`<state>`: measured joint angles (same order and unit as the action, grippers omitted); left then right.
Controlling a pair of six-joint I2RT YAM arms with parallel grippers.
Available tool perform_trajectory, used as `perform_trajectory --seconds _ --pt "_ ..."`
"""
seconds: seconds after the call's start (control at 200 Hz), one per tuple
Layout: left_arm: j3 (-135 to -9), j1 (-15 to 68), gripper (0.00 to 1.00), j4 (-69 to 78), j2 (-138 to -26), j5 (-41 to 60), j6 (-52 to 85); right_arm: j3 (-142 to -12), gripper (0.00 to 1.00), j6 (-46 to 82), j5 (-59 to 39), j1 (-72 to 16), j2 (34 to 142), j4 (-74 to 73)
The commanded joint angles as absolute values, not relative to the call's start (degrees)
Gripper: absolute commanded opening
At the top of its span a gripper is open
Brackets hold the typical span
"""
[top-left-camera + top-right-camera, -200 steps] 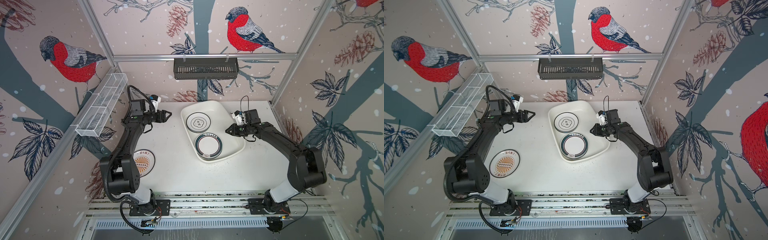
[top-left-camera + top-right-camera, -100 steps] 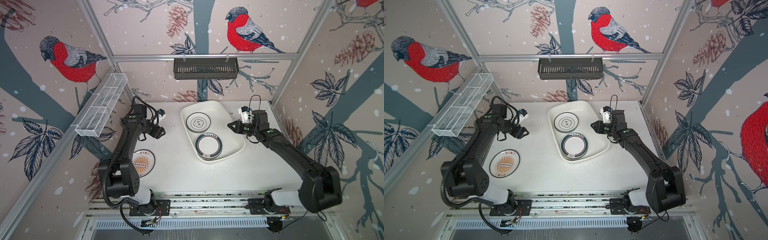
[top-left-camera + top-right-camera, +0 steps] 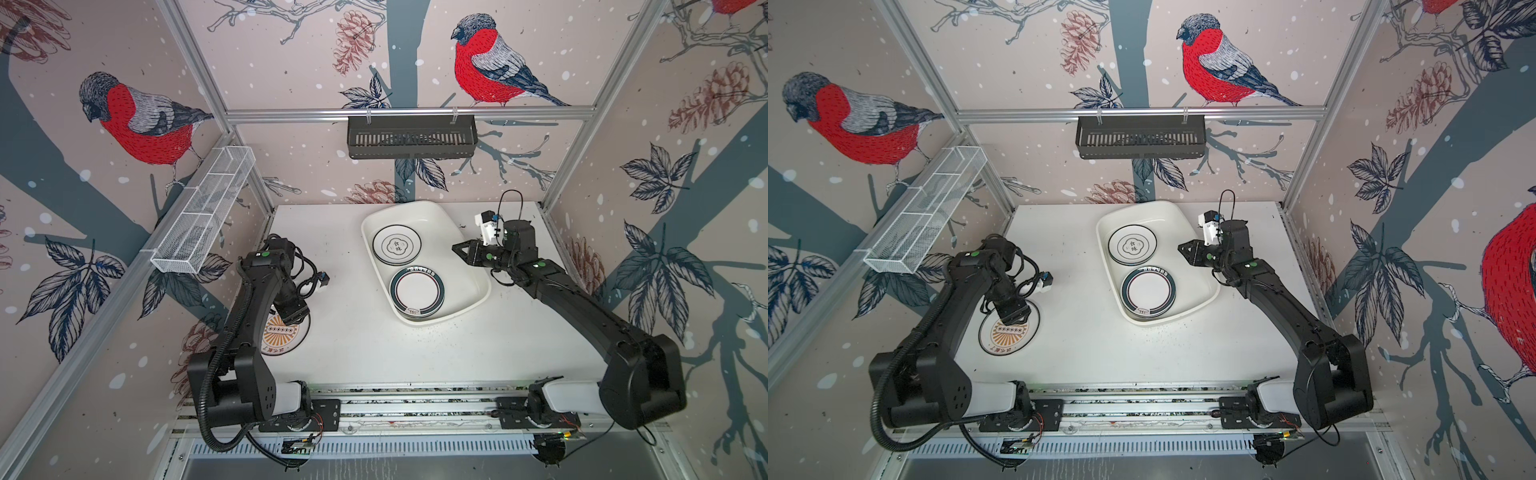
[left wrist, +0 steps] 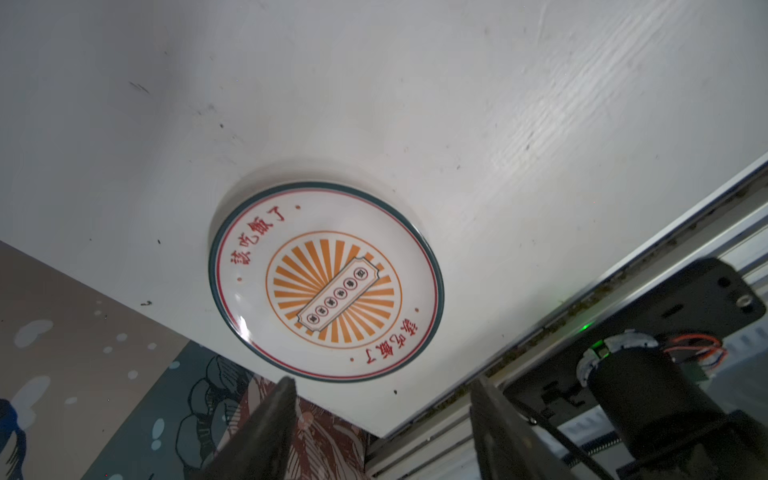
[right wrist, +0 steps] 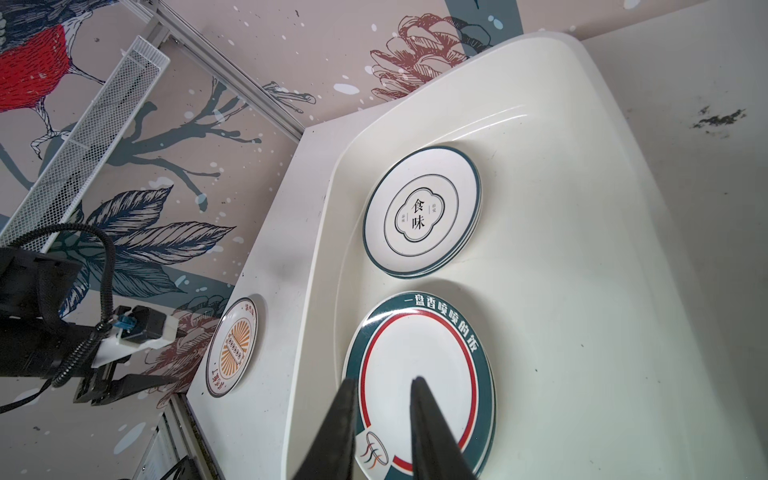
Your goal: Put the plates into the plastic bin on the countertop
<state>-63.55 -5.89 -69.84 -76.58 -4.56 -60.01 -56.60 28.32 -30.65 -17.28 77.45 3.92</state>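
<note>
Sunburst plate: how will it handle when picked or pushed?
Sunburst plate looks glossy and glazed: likely rigid, slippery. Lying flat on the countertop with a low rim, it would probably slide, not tip. Material unclear; may chip if dropped.

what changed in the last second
The left pincer swung from the far left of the countertop back toward the near side and now points down, open, over the sunburst plate. The right arm's elbow dropped back, while the right pincer rose a little and tilted near the plastic bin's right rim. Nothing was grasped or released. All plates stayed put.
</note>
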Motion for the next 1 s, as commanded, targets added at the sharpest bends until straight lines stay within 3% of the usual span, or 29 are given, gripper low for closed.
perform_trajectory --seconds 0.0,0.215,0.44,0.996 --pt "-60.0 -8.1 0.67 -73.4 -75.0 -12.5 -66.2 -57.3 0.25 27.8 -31.5 -17.3 77.8 2.6" --pt "-57.5 -16.4 0.65 -70.6 -75.7 -14.3 -71.8 -59.5 0.25 27.9 -31.8 -17.2 79.4 4.0" --pt "-49.9 -22.3 0.66 -63.9 -76.7 -22.5 -76.5 -60.4 0.25 28.4 -31.6 -17.2 80.1 4.2" --pt "-51.9 -37.4 0.66 -50.9 -86.3 -17.4 -81.1 -61.5 0.25 29.5 -31.5 -17.3 82.7 3.7"
